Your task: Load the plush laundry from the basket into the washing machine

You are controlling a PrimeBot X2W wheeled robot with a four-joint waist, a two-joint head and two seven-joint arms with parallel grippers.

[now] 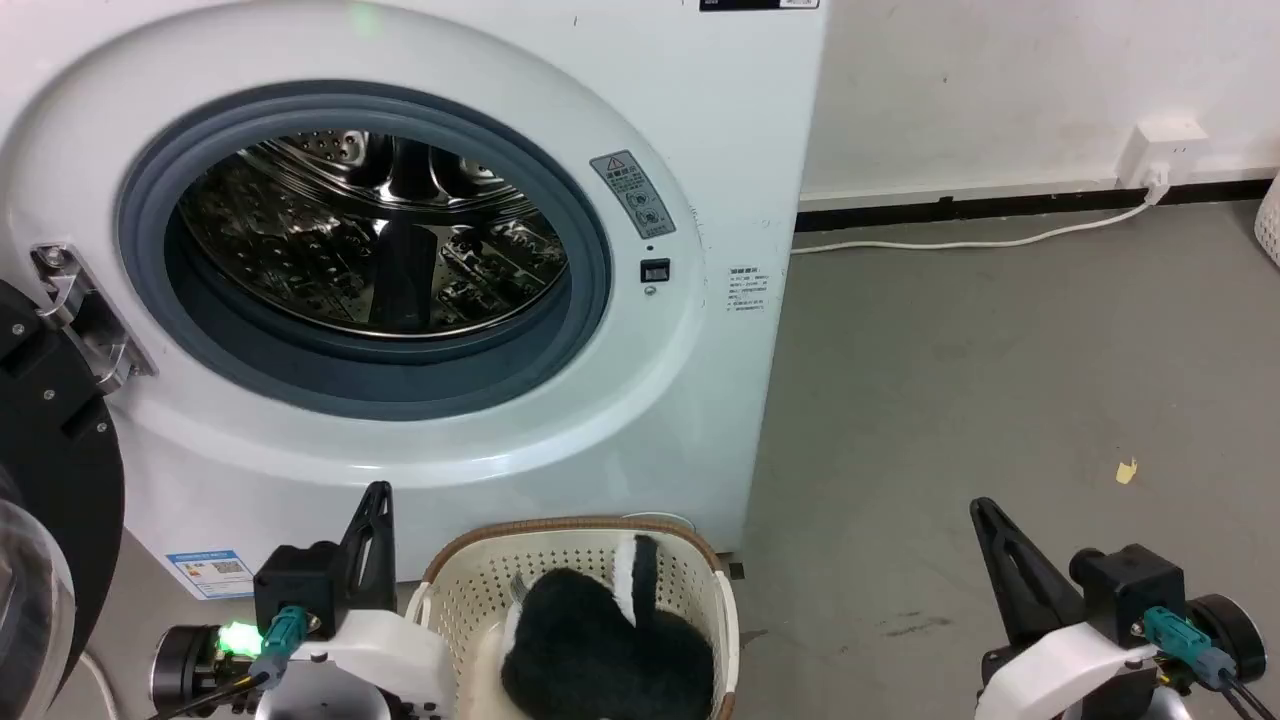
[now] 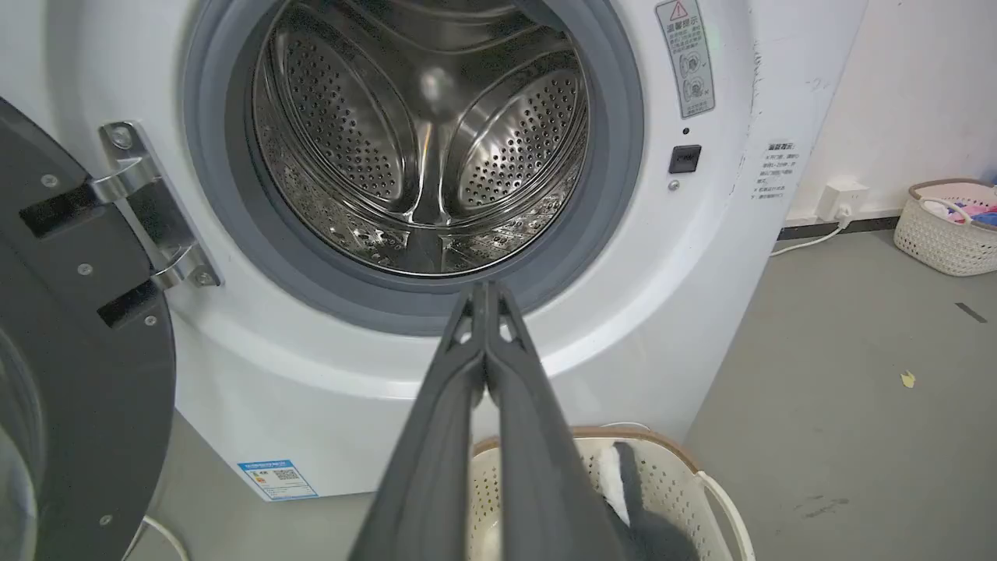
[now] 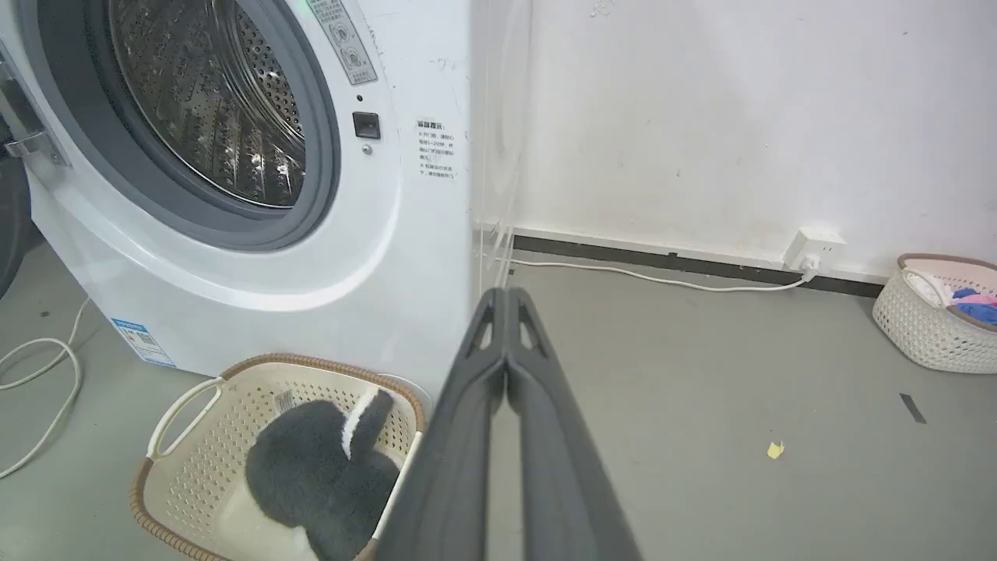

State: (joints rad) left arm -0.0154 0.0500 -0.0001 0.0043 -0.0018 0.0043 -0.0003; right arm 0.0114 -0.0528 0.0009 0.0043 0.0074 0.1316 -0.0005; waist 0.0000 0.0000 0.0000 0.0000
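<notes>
The plush laundry [image 1: 600, 640], dark fur with a white stripe, lies inside the cream basket [image 1: 470, 580] on the floor in front of the washing machine [image 1: 720, 150]. The washer's round port shows a bare steel drum [image 2: 420, 148], and its door [image 1: 50, 470] hangs swung out at the left. My left gripper [image 1: 378, 492] is shut just left of the basket, fingers level, holding nothing. My right gripper [image 1: 982, 506] is shut well to the right of the basket over grey floor. The right wrist view shows the plush [image 3: 319, 475] in the basket [image 3: 195, 483] to the lower left of the fingers.
A second white basket [image 3: 935, 327] with coloured clothes stands by the wall at the right. A white cable [image 1: 960, 242] runs along the floor to a wall socket [image 1: 1160, 150]. Another cord [image 3: 47, 389] loops left of the washer. A small yellow scrap [image 1: 1127, 471] lies on the floor.
</notes>
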